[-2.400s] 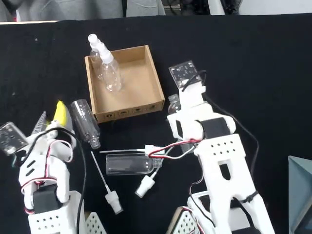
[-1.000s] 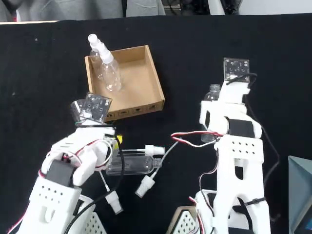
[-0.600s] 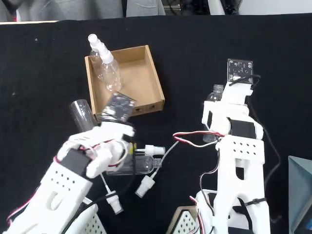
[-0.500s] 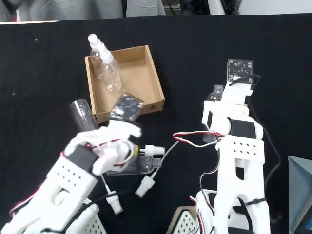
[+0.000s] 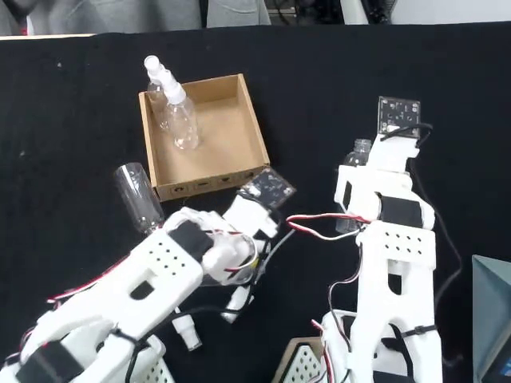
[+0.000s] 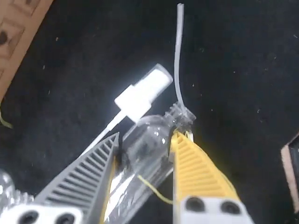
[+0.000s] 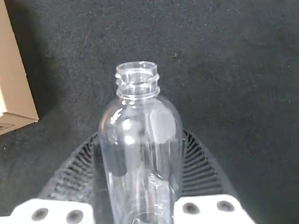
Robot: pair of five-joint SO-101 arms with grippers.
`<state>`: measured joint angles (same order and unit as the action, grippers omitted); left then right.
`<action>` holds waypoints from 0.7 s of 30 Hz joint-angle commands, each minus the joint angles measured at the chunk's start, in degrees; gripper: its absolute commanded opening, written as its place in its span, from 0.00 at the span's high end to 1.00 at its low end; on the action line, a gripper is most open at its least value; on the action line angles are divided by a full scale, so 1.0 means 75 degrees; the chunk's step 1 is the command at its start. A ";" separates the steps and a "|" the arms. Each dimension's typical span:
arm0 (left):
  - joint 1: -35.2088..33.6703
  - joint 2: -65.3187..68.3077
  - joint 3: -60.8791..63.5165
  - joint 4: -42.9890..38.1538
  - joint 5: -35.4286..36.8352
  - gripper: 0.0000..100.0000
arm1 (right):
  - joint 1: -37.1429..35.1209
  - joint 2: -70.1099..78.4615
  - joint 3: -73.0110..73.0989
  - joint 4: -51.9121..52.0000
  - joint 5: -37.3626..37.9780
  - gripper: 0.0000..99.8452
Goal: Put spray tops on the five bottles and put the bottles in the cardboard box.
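Two white robot arms work over a black table (image 5: 80, 104). The left gripper (image 6: 145, 137) sits low over a clear plastic bottle lying on its side (image 6: 140, 156). Its grey and yellow jaws are spread astride the bottle's shoulder, just behind the open neck, and seem not yet to be squeezing. A loose white spray top (image 6: 140, 95) with a thin dip tube lies just beside that neck.

The right gripper (image 7: 140, 168) is clenched on a tilted clear plastic bottle (image 7: 140, 135), neck open, well to the right of the shallow brown cardboard box (image 5: 211, 183). Two capped spray bottles (image 5: 177, 112) lean in the box's far left corner. A third uncapped clear bottle (image 5: 137, 195) lies by the box's near left corner. A second white spray top (image 5: 239, 303) and a long-tubed white spray top (image 5: 185, 329) lie nearer the arm bases.

The step in hand appears to be securing bottles for capping. The next move likely calls for the left jaws to close and lift, with care that the round bottle does not roll.
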<state>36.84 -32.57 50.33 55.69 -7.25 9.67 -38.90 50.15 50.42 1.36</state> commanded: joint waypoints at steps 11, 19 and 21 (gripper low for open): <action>0.0463 0.2133 -0.1354 -0.0563 -0.0926 0.84 | 0.0223 -0.0346 -0.0041 -0.0199 -0.0059 0.95; 0.0451 0.3563 -0.1764 -0.0563 -0.1078 0.84 | 0.0188 -0.0346 -0.0029 -0.0199 -0.0059 0.95; 0.0451 0.3810 -0.1881 -0.0563 -0.1078 0.84 | 0.0188 -0.0346 -0.0029 -0.0199 -0.0059 0.95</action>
<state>40.00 -7.87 39.25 51.74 -14.81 9.76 -38.90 50.15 50.42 1.36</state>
